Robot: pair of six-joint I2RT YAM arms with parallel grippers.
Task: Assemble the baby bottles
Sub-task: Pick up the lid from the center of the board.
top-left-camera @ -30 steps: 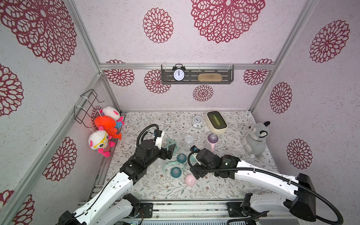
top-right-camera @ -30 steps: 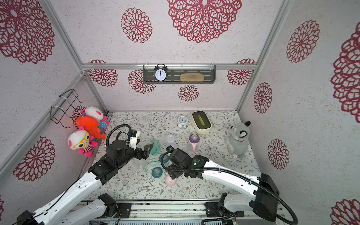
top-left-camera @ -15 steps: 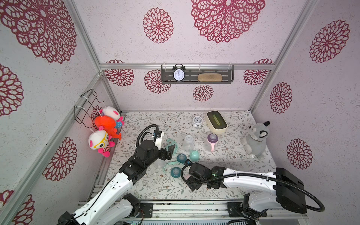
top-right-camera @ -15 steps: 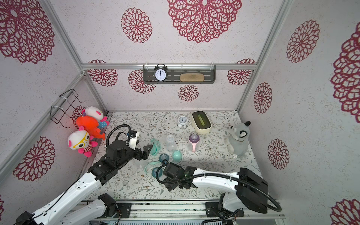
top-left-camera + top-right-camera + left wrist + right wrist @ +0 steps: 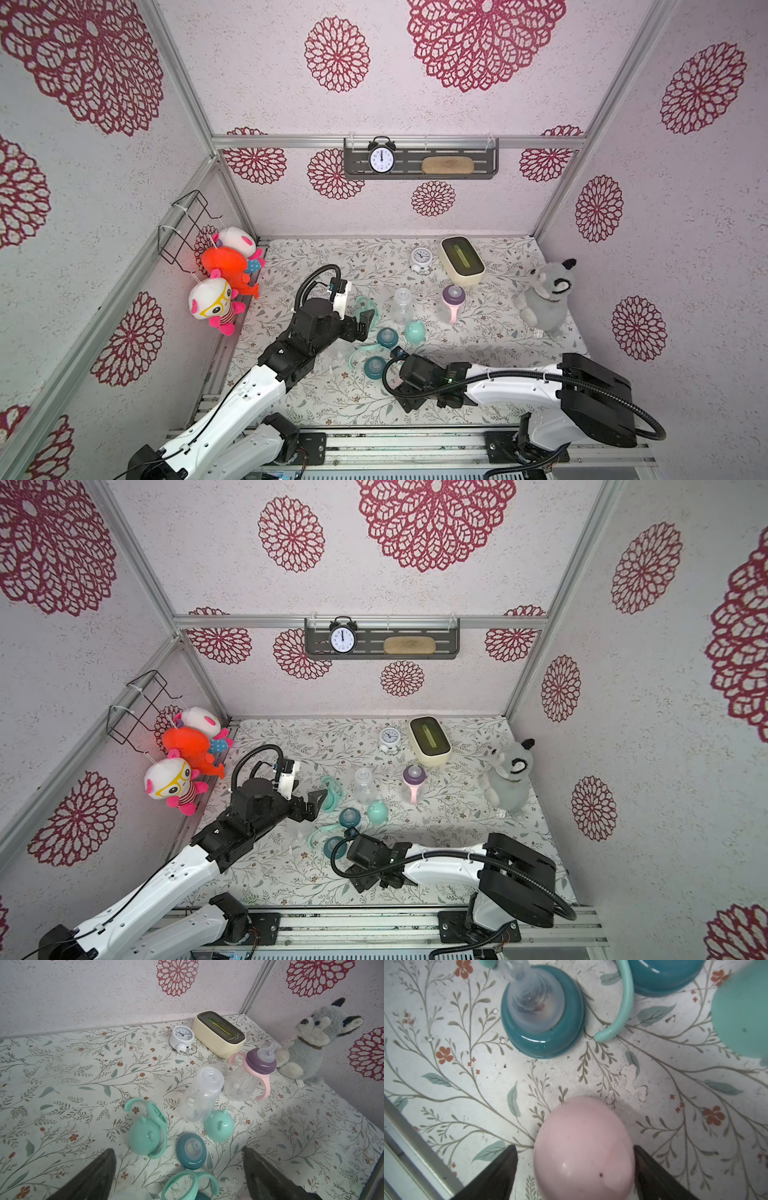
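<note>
1. While looking down in both top views, finding a pale mat (image 5: 316,399) printed with leafy sprigs and small orange flowers, filling the lower middle of the frame and boxed in by walls (image 5: 249,83) papered with crimson rosettes.
2. Spotting a grey shelf (image 5: 419,174) at centre frame, carrying a black alarm clock (image 5: 381,160) and a tan pad (image 5: 447,166); at mid-left, a wire basket (image 5: 183,228) and plush dolls (image 5: 212,303) hanging against the side wall.
3. Finding, at the back of the mat, a small white alarm clock (image 5: 421,259) just beside a cream box (image 5: 463,259), and a grey plush wolf (image 5: 544,297) sitting at the right.
4. Locating the baby bottles (image 5: 365,785) in pieces at centre frame: a pink-handled bottle (image 5: 451,305) standing upright, purple collar and nipple on; a clear bare bottle (image 5: 402,305) just left of it; a mint dome cap (image 5: 415,331) at its foot; two teal collars (image 5: 386,336) lower left of that, with a mint handle ring (image 5: 630,997) beside them.
5. Tracing the left arm (image 5: 249,395) slanting up from the lower left, with the left gripper (image 5: 362,328) hanging high above the mat, fingers (image 5: 93,1178) spread wide and holding nothing.
6. Following the right arm (image 5: 511,384) lying low from the lower right toward centre, wrist pointing downward; in the wrist view, catching the right gripper (image 5: 574,1147) straddling a pink dome cap (image 5: 583,1126) resting on the mat, fingers (image 5: 500,1172) parted, one clear of the cap, the other right at its edge, not clamping it.
</note>
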